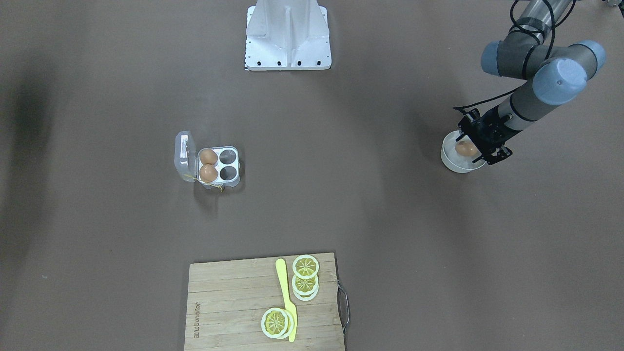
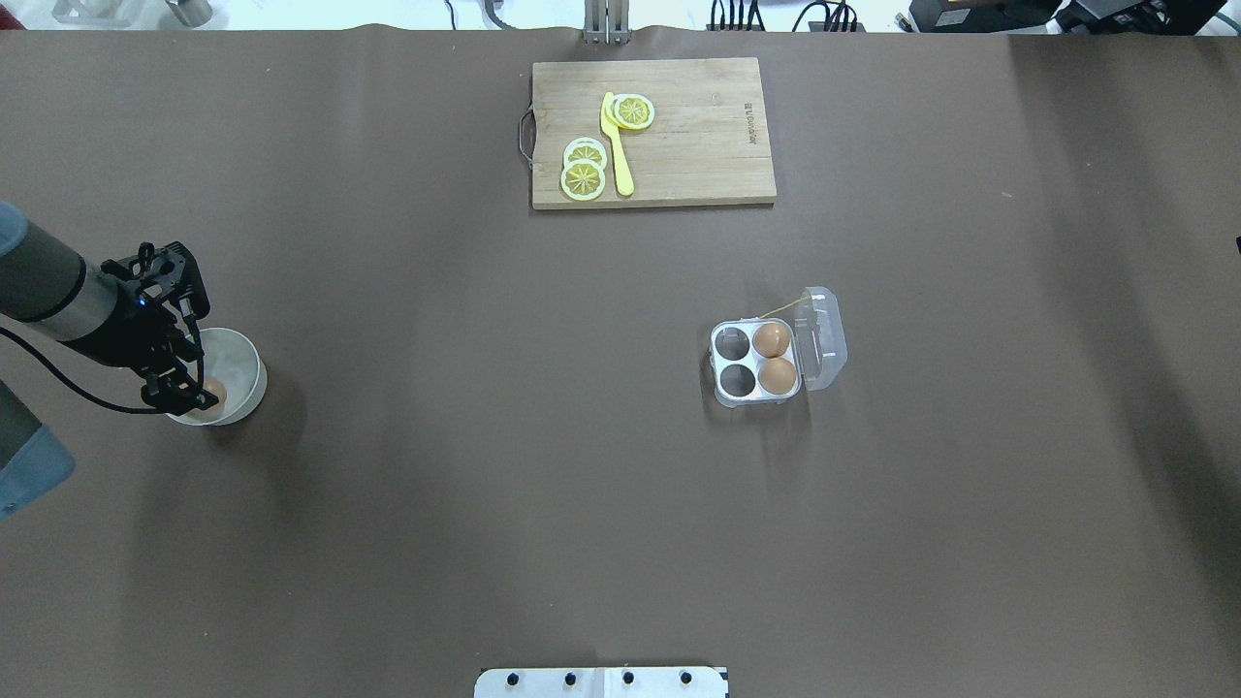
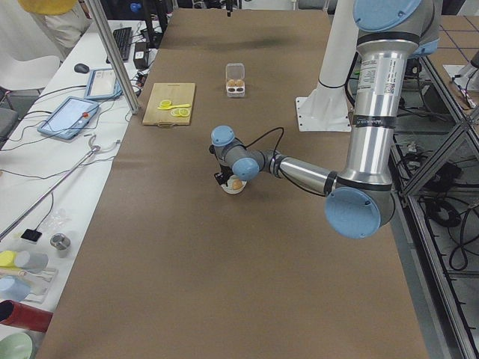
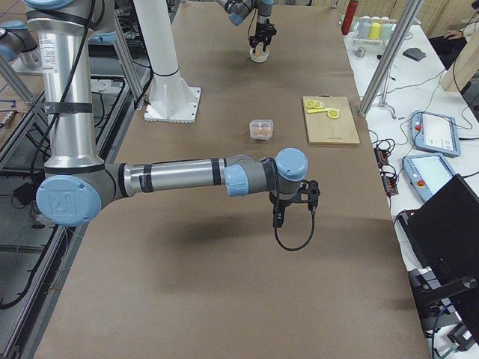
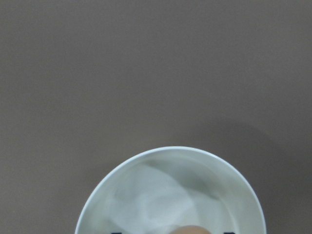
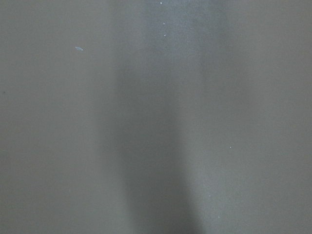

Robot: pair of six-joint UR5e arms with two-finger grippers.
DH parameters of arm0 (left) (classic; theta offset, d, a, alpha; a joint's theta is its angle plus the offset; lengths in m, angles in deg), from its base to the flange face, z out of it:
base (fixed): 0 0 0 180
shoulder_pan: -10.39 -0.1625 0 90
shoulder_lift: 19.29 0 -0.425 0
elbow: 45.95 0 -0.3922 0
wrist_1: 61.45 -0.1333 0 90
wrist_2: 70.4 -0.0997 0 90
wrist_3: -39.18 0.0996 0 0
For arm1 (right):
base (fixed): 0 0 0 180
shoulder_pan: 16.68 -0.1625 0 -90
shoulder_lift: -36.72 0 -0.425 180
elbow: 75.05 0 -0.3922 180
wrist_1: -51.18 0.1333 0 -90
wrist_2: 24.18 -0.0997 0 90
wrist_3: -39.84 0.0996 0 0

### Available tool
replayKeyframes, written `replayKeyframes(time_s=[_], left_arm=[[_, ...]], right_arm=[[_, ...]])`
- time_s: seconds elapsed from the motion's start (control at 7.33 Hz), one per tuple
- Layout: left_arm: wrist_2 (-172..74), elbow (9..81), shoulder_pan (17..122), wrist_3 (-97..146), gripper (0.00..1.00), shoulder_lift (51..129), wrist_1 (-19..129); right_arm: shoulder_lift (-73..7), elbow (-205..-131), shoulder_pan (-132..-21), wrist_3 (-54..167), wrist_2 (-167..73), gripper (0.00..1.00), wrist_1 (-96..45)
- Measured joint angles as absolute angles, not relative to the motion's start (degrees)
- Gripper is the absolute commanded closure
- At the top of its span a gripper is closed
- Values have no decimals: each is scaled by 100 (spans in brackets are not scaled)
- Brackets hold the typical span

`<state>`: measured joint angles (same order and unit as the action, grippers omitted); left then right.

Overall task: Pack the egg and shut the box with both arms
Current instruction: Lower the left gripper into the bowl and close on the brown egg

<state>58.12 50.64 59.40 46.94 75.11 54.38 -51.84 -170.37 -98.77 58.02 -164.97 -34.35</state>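
Note:
The egg point(image 1: 466, 148) lies in a round white bowl point(image 1: 451, 163) at the table's left end; it also shows in the overhead view point(image 2: 212, 393) and at the bottom edge of the left wrist view point(image 5: 194, 229). My left gripper point(image 1: 475, 147) is lowered into the bowl, its fingers open on either side of the egg. The box point(image 1: 218, 165) stands open, lid point(image 1: 185, 156) swung back, with two brown eggs point(image 1: 208, 165) in the cups by the hinge and two cups empty. My right gripper point(image 4: 278, 215) shows only in the two side views, above bare table; I cannot tell whether it is open.
A wooden cutting board point(image 1: 229, 302) with lemon slices point(image 1: 305, 280) and a yellow knife point(image 1: 286, 297) lies at the far edge. The white metal stand point(image 1: 287, 36) is at the robot's side. Brown table surface lies between the bowl and the box.

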Motion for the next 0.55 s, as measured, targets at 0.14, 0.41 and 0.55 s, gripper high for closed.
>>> replayKeyframes(time_s=[0.14,0.41,0.55], left_arm=[[5715,5050,5926,4700,24,7512,5439],[5645,5021,5864,4687,26,7520,5433],[5635,5013,5836,4679,32,7522,5429]], right_arm=[[-5186,-17038,-9877,5802,-16498,0,-3439],[-5187,-17036,-9877,5803,-16498,0,-3437],[-5187,-17033,-9877,5803,-16498,0,-3437]])
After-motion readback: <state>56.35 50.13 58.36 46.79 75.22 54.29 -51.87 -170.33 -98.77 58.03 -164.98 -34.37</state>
